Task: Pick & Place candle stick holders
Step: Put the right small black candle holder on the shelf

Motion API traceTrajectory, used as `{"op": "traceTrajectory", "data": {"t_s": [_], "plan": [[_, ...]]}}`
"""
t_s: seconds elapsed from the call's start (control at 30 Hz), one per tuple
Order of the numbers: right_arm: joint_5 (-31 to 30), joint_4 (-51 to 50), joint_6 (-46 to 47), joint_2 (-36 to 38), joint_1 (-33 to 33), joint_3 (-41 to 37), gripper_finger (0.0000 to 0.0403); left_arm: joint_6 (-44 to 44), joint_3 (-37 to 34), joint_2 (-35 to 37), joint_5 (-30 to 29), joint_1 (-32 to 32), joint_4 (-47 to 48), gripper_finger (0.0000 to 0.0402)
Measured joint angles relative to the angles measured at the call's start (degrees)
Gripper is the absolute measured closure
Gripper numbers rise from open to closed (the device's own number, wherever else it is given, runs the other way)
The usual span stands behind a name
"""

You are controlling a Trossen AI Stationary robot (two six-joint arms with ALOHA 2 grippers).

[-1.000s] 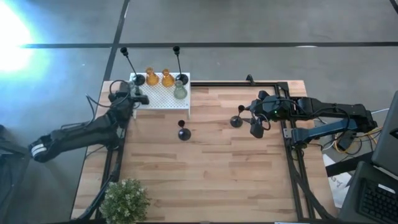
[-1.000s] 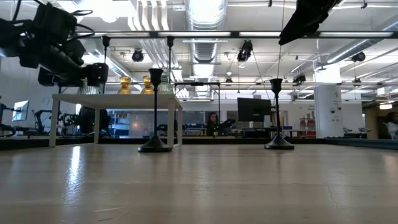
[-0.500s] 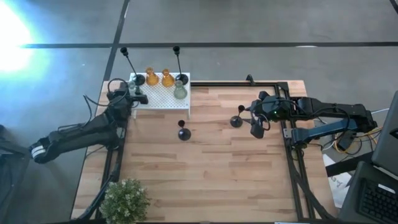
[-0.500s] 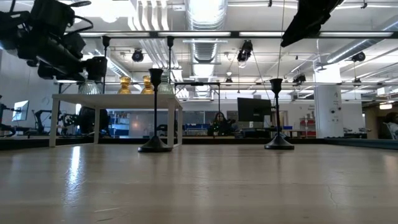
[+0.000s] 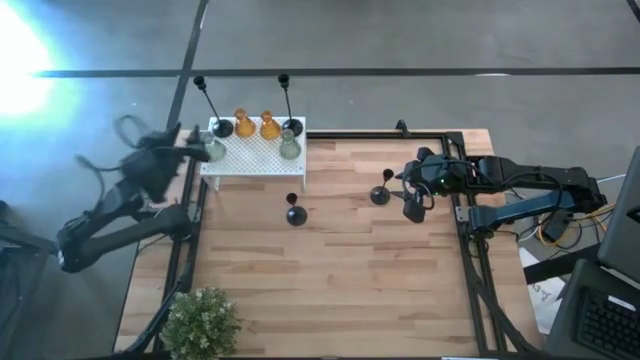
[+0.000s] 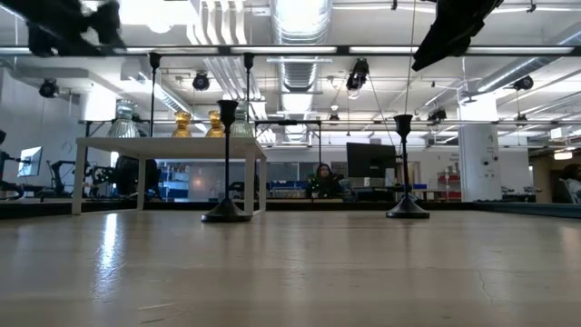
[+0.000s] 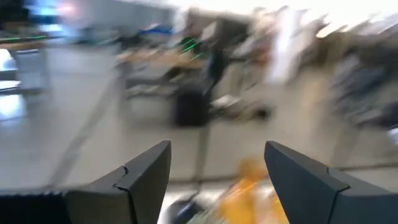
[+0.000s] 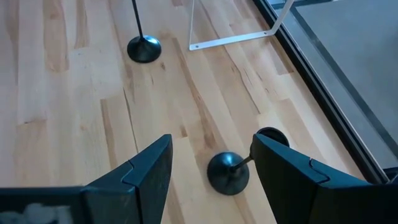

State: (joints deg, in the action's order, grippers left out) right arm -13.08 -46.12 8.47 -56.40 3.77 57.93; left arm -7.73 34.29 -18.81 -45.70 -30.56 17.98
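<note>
Candle stick holders stand upright, stems vertical: two pale green glass holders [image 5: 214,150], two amber ones [image 5: 244,124] on the white perforated box [image 5: 255,158]; black bulbous-based holders [image 5: 296,214] on the wooden desk [image 5: 330,280]. Left gripper [image 5: 183,140] open, empty beside the box; right gripper [image 5: 408,190] open above one.

I can't read any text, label, brand, number or sign from where I sit. The tabletop [image 5: 340,260] shows bare wood grain with no marking on it, the white perforated box [image 5: 255,152] carries no lettering, and the candle stick holders [image 5: 256,125] are plain. Across the room in the low view, the monitor [image 6: 370,160] and the ceiling fittings are too small and far for me to make out any writing. My left wrist view is too blurred to read anything.
</note>
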Motion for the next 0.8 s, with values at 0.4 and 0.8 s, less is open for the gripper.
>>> {"op": "traceTrajectory", "data": {"t_s": [0.4, 0.8], "plan": [[0.02, 1.54, 1.22, 0.0, -0.13, -0.06, 0.0188, -7.72, -0.26, 3.11, 68.66, 0.35, -9.91, 0.0138], [-0.07, 1.53, 1.9, 0.0, -0.13, -0.7, 0.0188, -15.28, -16.1, 2.21, 69.94, 16.29, -30.12, 0.0138]]}}
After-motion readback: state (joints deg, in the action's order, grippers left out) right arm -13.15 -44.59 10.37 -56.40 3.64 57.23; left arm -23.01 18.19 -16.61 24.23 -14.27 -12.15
